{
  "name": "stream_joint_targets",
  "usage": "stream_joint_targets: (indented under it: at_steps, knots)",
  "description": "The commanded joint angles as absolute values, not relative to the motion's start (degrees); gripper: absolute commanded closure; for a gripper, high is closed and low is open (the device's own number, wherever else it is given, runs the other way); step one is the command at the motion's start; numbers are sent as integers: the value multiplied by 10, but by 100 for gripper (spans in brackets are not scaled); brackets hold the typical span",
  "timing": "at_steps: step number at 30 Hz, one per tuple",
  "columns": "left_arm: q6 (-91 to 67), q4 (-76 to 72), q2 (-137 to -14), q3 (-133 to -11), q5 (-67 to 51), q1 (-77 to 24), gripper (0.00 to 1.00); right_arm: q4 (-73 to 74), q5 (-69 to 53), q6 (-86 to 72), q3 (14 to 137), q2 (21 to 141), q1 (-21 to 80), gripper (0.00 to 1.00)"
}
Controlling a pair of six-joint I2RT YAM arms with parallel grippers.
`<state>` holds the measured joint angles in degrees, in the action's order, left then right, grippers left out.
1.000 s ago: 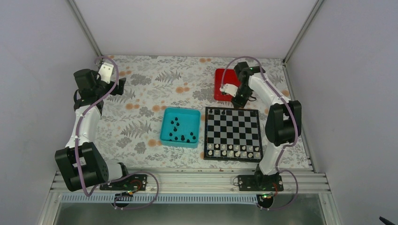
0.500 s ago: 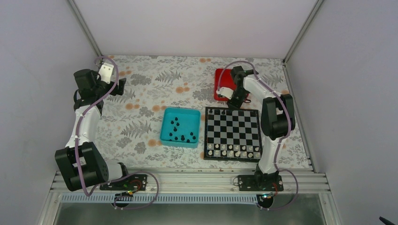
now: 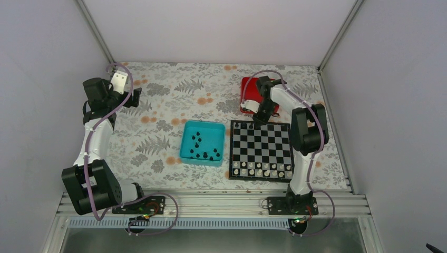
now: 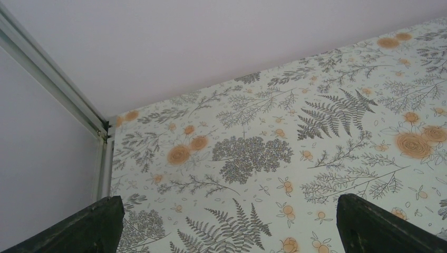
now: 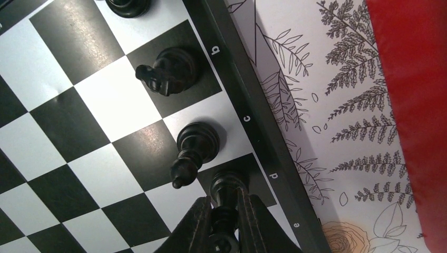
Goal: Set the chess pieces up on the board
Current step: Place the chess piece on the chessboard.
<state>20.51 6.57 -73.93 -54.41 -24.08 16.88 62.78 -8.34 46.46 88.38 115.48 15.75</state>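
Pinches a black piece [image 5: 226,182] between the nearly shut fingers [image 5: 196,224] of the right tool [image 5: 224,210], upright over the dark square marked d in the far edge row of the board [image 5: 79,121]. Cannot tell whether the piece's foot touches that square or hangs just above it. Shows, in the same row, a black bishop [image 5: 196,147] on the light square next door at c and a black knight [image 5: 168,71] on the dark square at b. Shows part of one more black piece [image 5: 126,5] beyond the knight.

From above, puts the right tool [image 3: 258,117] at the board's [image 3: 262,150] far edge, left of its middle. Puts the red tray [image 3: 246,95] just beyond that edge. Shows pale pieces [image 3: 261,168] lined up along the board's near edge. Finds more black pieces [image 3: 203,154] loose in the teal tray [image 3: 210,132], just left of the board on the table [image 3: 153,126].

Finds the left tool [image 3: 132,96] well away from the board, toward the far left of the table. In the left wrist view, shows its fingers [image 4: 95,226] spread wide with nothing between them, only patterned table below.
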Motion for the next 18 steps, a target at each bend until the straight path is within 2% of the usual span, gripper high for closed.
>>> stream_joint_targets:
  at_steps: [1,3,8,15,18]
  knots:
    - [206,67,-741,-553,-248,173,0,624,-87,465,886,1168,164,86]
    - [206,67,-740,-552,-248,173,0,622,-84,464,886,1167,164,83]
    - [206,68,-739,-552,-247,173,0,625,-75,463,891,1144,164,68]
    - [206,68,-736,-552,-247,174,0,680,-55,454,957,1091,172,62]
    - [205,68,-736,-552,-249,174,0,708,-46,450,1007,1079,208,61]
